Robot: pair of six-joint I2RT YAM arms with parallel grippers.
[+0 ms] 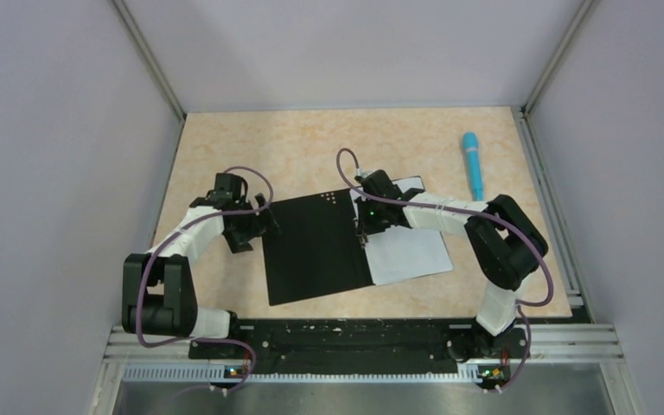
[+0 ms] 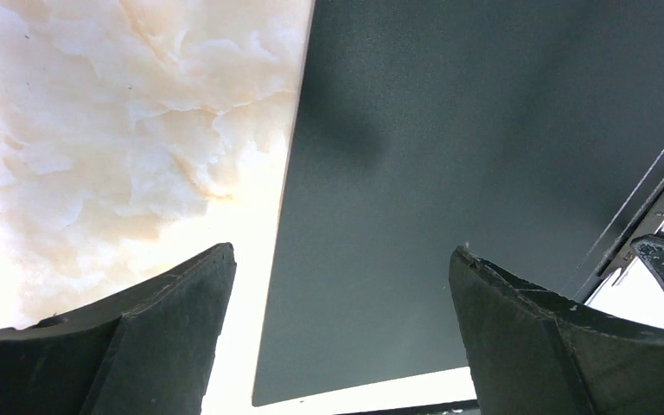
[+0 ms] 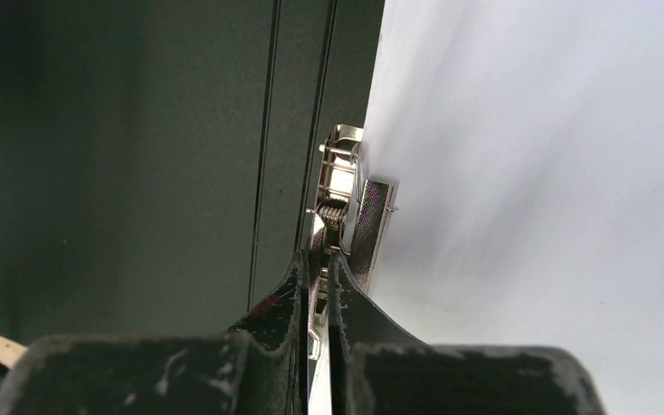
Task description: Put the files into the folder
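Note:
The folder (image 1: pixel 311 246) lies open on the table, black inside up. The white files (image 1: pixel 406 251) lie on its right half. My right gripper (image 1: pixel 365 235) is at the spine, shut on the folder's metal clip (image 3: pixel 346 199); in the right wrist view the gripper (image 3: pixel 318 258) pinches the clip's lever between the black cover (image 3: pixel 138 156) and the white sheet (image 3: pixel 553 173). My left gripper (image 1: pixel 268 226) is open and empty over the folder's left edge. In the left wrist view this gripper (image 2: pixel 341 255) straddles that edge of the black cover (image 2: pixel 484 173).
A blue torch-shaped thing lies at the back right of the marble-pattern table (image 1: pixel 251 147). Grey walls enclose the table on three sides. The arm bases sit on a black rail (image 1: pixel 354 333) at the near edge.

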